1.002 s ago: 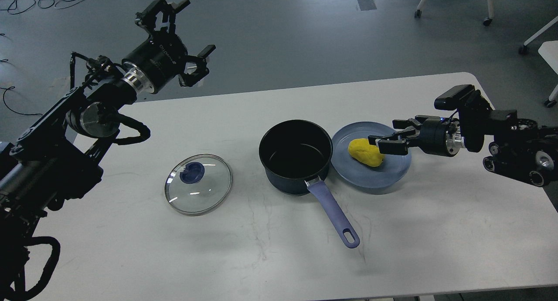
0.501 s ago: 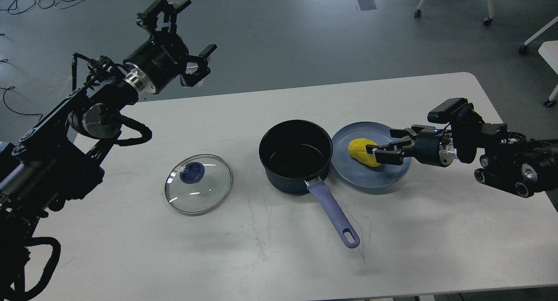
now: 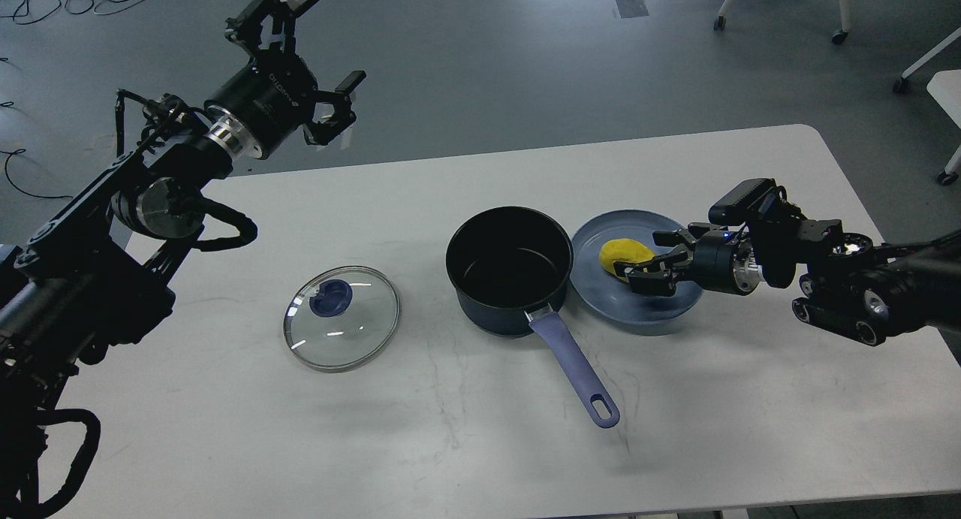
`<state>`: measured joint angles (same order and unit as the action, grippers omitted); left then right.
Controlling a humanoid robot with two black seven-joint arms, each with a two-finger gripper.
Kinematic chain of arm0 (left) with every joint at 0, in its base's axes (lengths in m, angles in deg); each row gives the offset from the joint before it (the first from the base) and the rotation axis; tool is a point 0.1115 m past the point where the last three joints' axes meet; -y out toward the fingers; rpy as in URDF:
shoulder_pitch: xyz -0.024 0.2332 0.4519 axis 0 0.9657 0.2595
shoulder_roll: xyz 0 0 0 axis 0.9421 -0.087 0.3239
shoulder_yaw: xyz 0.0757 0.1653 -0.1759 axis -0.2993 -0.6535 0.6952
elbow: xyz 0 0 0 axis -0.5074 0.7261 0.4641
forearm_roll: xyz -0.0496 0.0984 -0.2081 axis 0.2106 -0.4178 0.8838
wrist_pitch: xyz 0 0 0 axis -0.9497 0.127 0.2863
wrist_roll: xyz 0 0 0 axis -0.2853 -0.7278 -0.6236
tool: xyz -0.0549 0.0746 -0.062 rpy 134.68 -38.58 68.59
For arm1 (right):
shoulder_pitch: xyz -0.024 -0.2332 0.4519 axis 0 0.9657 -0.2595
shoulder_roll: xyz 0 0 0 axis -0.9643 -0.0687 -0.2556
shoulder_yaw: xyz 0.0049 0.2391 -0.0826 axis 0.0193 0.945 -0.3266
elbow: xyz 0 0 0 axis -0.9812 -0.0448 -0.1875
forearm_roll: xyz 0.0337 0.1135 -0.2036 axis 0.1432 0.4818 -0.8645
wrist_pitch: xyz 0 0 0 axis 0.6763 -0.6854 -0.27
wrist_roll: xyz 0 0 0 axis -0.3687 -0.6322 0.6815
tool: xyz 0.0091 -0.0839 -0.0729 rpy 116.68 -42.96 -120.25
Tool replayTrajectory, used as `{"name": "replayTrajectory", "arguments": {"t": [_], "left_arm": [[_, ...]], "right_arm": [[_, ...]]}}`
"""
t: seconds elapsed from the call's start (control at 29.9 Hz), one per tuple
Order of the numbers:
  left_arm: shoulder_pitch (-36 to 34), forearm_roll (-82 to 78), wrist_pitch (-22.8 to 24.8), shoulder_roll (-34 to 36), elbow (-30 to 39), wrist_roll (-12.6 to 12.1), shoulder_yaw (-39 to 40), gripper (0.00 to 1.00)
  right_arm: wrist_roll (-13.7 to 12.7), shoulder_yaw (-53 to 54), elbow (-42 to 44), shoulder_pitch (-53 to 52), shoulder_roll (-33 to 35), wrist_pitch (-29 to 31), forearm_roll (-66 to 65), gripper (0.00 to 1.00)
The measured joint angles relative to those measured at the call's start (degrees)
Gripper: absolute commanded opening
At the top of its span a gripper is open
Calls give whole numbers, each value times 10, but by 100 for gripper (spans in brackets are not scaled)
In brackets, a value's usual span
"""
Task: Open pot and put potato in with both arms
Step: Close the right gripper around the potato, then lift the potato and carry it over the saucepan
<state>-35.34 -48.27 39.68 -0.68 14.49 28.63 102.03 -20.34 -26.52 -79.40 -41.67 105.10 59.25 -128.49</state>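
Nearest on the white worktop [image 3: 676, 399] lies the pot's long lavender-blue handle [image 3: 574, 369], its holed end pointing toward the front edge. Left of it, well apart, a glass lid [image 3: 341, 327] with a blue knob lies flat. Behind the handle stands the pot [image 3: 510, 267], uncovered, its black inside bare. Just beside the pot on its right sits a flat blue plate [image 3: 661, 312], and on it rests the potato [image 3: 623, 254]. The right pincer [image 3: 647, 267] comes in low from the right, its fingers spread with one on each side of the potato's right end; whether they touch it I cannot tell. Farthest back, the left pincer [image 3: 300, 61] hangs high over the worktop's far left edge, spread wide and holding nothing, well apart from lid and pot.
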Motion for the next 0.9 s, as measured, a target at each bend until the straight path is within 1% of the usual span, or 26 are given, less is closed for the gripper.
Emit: {"name": "replayTrajectory", "arguments": {"t": [0.03, 0.07, 0.1, 0.13, 0.2, 0.27, 0.43, 0.63, 0.73, 0.8, 0.9], "left_arm": [[0, 0, 0, 0, 0, 0, 0, 100], [0, 0, 0, 0, 0, 0, 0, 100], [0, 0, 0, 0, 0, 0, 0, 100], [0, 0, 0, 0, 0, 0, 0, 100], [0, -1, 0, 1, 0, 0, 0, 100], [0, -2, 0, 1, 0, 0, 0, 100], [0, -15, 0, 1, 0, 10, 0, 100], [0, -20, -1, 1, 1, 16, 0, 100], [0, -20, -1, 1, 1, 16, 0, 100], [0, -20, -1, 1, 1, 16, 0, 100], [-1, -20, 0, 1, 2, 16, 0, 100]], "right_arm": [[0, -3, 4, 0, -3, -1, 0, 60], [0, -6, 7, 0, -5, -2, 0, 55], [0, -10, 10, 0, -6, -2, 0, 40], [0, -15, 13, 0, -8, -2, 0, 35], [0, -29, 20, 0, -12, -2, 0, 31], [0, -41, 28, 0, -16, -4, 0, 28], [0, -50, 41, 5, -20, -21, 1, 28], [0, -49, 33, -17, -21, -73, 6, 28], [0, -47, 14, -47, -12, -93, 8, 28], [0, -43, -13, -76, 3, -104, 10, 28], [0, -28, -45, -110, 18, -111, 11, 28]]}}
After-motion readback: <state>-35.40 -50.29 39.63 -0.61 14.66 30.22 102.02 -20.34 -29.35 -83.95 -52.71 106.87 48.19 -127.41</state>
